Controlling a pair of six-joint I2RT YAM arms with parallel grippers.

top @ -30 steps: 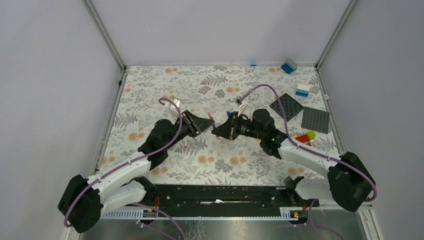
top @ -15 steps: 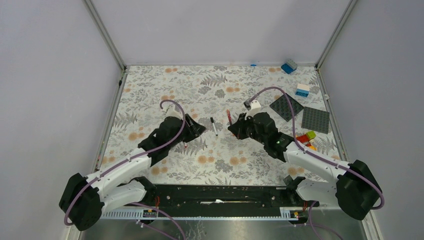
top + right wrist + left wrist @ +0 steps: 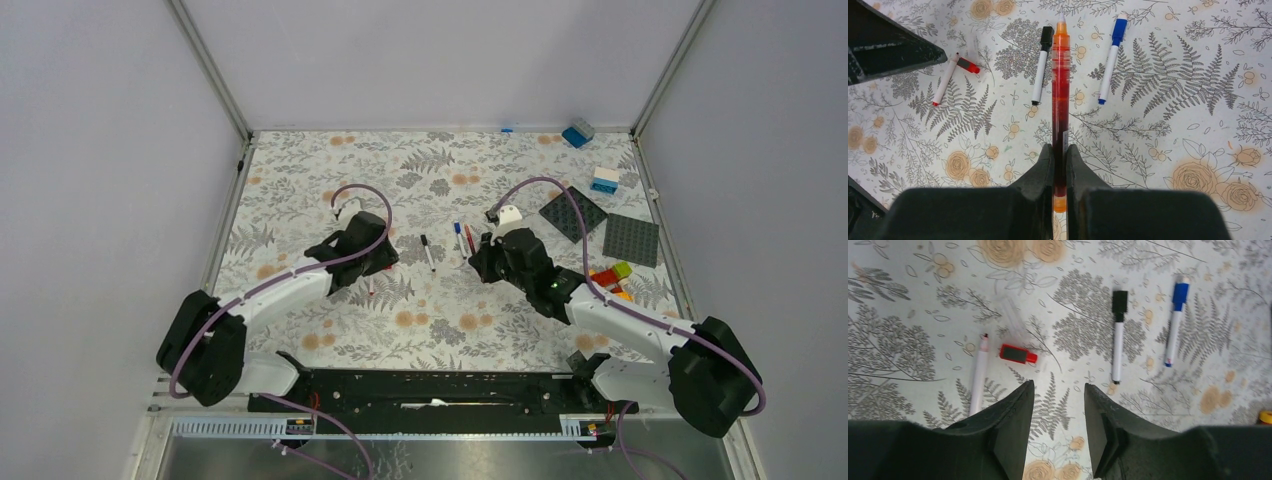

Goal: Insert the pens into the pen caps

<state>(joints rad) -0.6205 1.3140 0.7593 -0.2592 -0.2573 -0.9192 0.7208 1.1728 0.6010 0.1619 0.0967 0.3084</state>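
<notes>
My right gripper (image 3: 1060, 150) is shut on a red-barrelled pen (image 3: 1060, 95) that points forward over the table; it also shows in the top view (image 3: 469, 241). A black-capped white pen (image 3: 1042, 65) and a blue-capped white pen (image 3: 1112, 57) lie either side of it. My left gripper (image 3: 1058, 390) is open and empty, low over the table. Ahead of it lie an uncapped white pen with a red tip (image 3: 979, 380) and a loose red cap (image 3: 1018, 354). The black-capped pen (image 3: 1118, 335) and blue-capped pen (image 3: 1175, 322) lie to its right.
Two dark baseplates (image 3: 572, 212) (image 3: 631, 240) lie at the right, with coloured bricks (image 3: 610, 275) beside them. A blue brick (image 3: 577, 132) and a white-and-blue brick (image 3: 604, 180) sit at the far right. Metal frame posts stand at the table's edges.
The two grippers, joined at mid-table a second ago, have parted. The black-capped pen now lies on the table. My left gripper has drawn back left and opened; my right keeps the red pen.
</notes>
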